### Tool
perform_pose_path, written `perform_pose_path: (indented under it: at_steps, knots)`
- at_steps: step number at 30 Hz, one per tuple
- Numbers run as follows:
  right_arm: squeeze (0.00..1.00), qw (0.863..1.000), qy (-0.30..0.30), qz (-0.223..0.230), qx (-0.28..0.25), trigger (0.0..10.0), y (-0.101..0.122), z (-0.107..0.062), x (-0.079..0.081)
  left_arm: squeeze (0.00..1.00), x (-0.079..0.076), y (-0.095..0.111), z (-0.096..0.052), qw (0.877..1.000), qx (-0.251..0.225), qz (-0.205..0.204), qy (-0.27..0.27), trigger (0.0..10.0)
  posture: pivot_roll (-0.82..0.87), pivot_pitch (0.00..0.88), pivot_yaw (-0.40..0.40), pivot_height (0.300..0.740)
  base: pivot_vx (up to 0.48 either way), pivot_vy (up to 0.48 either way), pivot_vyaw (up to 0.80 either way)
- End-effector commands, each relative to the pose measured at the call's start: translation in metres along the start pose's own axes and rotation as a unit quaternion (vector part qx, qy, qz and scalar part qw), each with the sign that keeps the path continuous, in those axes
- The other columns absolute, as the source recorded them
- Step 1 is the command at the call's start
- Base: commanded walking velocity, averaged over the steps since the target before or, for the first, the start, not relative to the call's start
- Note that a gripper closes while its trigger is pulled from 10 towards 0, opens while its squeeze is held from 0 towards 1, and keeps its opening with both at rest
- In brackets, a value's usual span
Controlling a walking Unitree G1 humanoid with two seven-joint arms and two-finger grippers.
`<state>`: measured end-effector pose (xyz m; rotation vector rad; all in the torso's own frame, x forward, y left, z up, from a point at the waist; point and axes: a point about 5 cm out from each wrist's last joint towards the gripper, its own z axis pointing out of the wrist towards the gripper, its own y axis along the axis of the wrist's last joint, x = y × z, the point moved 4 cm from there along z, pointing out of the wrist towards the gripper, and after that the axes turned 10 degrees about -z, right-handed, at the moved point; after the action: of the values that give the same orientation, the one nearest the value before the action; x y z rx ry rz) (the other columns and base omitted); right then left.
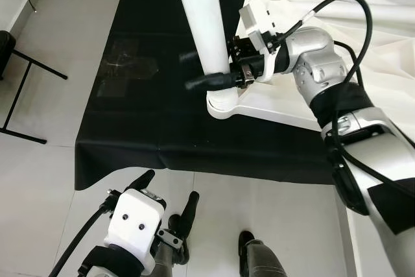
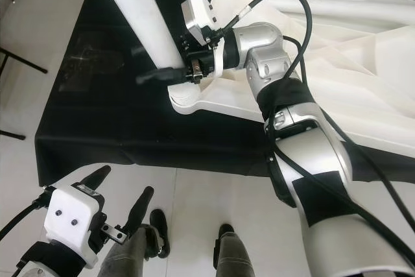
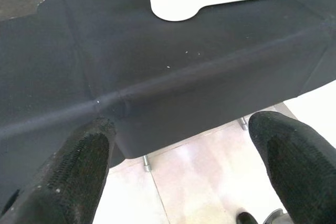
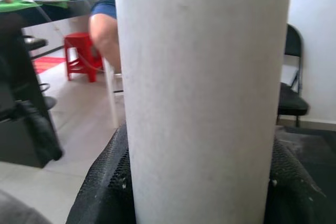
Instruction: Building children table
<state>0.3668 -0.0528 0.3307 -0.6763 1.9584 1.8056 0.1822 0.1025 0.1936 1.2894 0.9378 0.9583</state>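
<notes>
Right jaws clamp white table leg.

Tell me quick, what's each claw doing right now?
Left gripper: open, holding nothing.
Right gripper: shut on the white table leg.

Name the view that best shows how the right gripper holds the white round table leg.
Left eye view: the right gripper has both black fingers clamped around the white round table leg above the white tabletop corner. Right eye view shows likewise; right wrist view shows the leg close up.
</notes>
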Motion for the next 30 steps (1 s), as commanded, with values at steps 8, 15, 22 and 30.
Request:
perform_pose_path:
  at_steps: [8,15,22,30]
  knots:
    - [0.00,0.987,-0.141,0.075,0.023,10.0,-0.041,-0.013,-0.001,0.00,0.000,-0.009,-0.001,1.000,0.018,-0.005,0.001,10.0,0.03,0.419,0.017,0.740,0.000,0.000,0.00]
    - [0.00,0.976,-0.205,0.077,0.003,10.0,-0.046,-0.019,-0.005,0.00,0.001,-0.009,0.000,1.000,0.018,-0.005,0.002,10.0,0.02,0.419,0.024,0.740,0.000,0.000,0.00]
    - [0.00,0.954,-0.294,0.055,-0.013,10.0,-0.047,-0.019,-0.006,0.00,0.002,-0.010,0.000,1.000,0.019,-0.005,0.002,10.0,0.02,0.418,0.020,0.740,0.000,0.000,0.00]
    - [0.00,0.938,-0.345,0.013,0.036,10.0,-0.055,-0.016,0.011,0.00,0.004,-0.010,0.000,1.000,0.018,-0.002,0.003,10.0,0.02,0.417,0.022,0.740,0.000,0.000,0.00]
